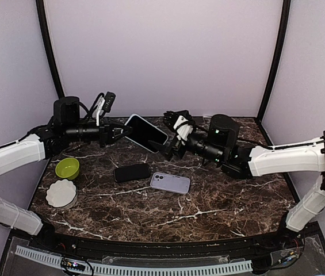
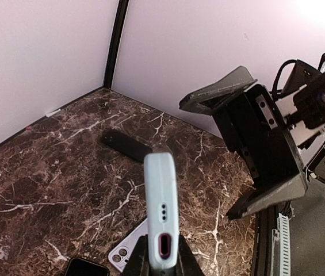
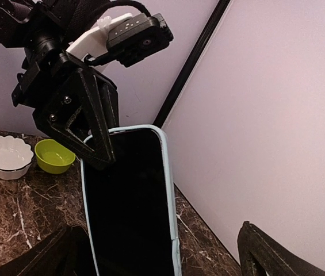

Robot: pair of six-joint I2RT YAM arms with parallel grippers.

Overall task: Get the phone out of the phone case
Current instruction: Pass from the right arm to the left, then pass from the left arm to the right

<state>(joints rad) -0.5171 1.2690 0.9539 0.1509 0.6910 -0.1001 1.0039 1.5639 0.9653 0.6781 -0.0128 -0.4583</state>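
A phone in a pale blue case (image 1: 145, 133) is held in the air over the back of the table, screen up and tilted. My left gripper (image 1: 119, 134) is shut on its left end. In the left wrist view I see the case's bottom edge (image 2: 161, 207) with the port, clamped between my fingers (image 2: 161, 263). My right gripper (image 1: 172, 147) is open at the phone's right end. In the right wrist view the dark screen (image 3: 129, 201) stands between my wide-open right gripper's (image 3: 156, 261) jaws, nearer the left one. I cannot tell whether they touch it.
A black phone (image 1: 132, 172) and a lavender phone lying face down (image 1: 170, 183) rest mid-table on the marble top (image 1: 220, 201). A green bowl (image 1: 67, 168) and a white scalloped bowl (image 1: 61, 193) sit at the left. Walls close the back and sides.
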